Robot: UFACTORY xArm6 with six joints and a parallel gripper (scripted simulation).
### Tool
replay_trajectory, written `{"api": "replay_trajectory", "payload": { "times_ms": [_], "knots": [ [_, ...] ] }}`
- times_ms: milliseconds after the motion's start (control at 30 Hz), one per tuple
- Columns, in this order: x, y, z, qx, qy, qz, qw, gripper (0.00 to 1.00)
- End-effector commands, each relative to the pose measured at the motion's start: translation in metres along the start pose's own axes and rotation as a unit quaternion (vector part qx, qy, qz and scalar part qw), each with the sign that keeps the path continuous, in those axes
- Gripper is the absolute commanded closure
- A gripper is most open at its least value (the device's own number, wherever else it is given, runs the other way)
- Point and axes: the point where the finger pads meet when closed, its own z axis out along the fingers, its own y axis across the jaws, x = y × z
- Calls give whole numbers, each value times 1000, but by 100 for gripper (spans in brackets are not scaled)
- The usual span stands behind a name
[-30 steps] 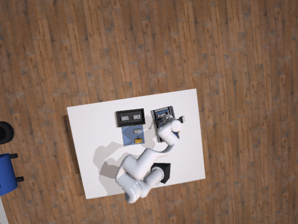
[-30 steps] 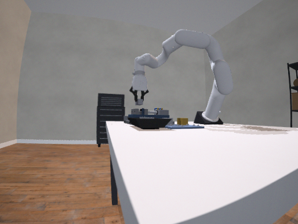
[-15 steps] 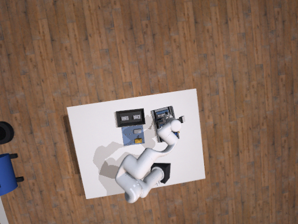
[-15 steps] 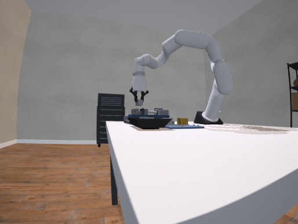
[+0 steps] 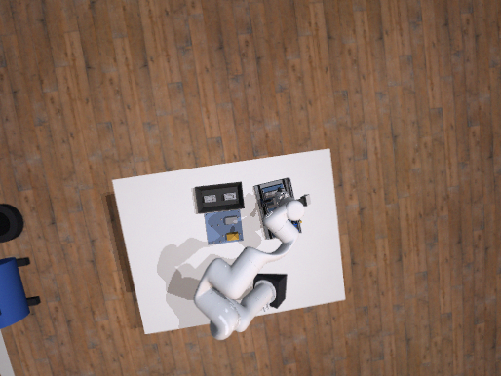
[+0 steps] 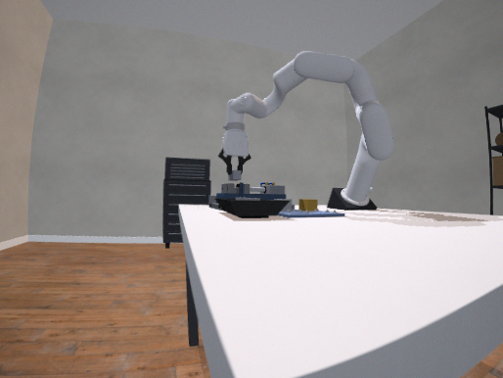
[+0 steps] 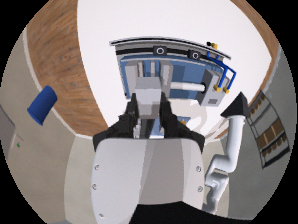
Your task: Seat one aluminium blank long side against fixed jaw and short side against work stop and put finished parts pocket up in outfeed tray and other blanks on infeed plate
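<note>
My gripper [image 6: 235,171] is shut on a grey aluminium blank [image 6: 236,174] and holds it in the air just above the vise [image 6: 251,189]. In the wrist view the blank [image 7: 152,102] sits between the dark fingers, with the blue vise [image 7: 176,72] right below. From above, the arm's wrist covers part of the vise [image 5: 277,204]. The dark outfeed tray [image 5: 219,197] holds two finished parts [image 5: 210,198] [image 5: 230,196]. The blue infeed plate [image 5: 223,228] carries a grey blank [image 5: 230,220] and a brass blank [image 5: 232,237].
The arm's black base [image 5: 273,288] stands on the table near its front edge, in front of the vise. A dark drawer cabinet [image 6: 187,196] stands on the floor beyond the table. The tray [image 6: 251,206] lies next to the vise.
</note>
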Motion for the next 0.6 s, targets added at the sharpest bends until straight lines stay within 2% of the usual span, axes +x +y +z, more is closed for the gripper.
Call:
{"api": "replay_trajectory", "payload": {
  "times_ms": [0,567],
  "knots": [
    [1,-1,1,2,2,-1,1000,100],
    [1,-1,8,2,2,-1,1000,100]
  ]
}}
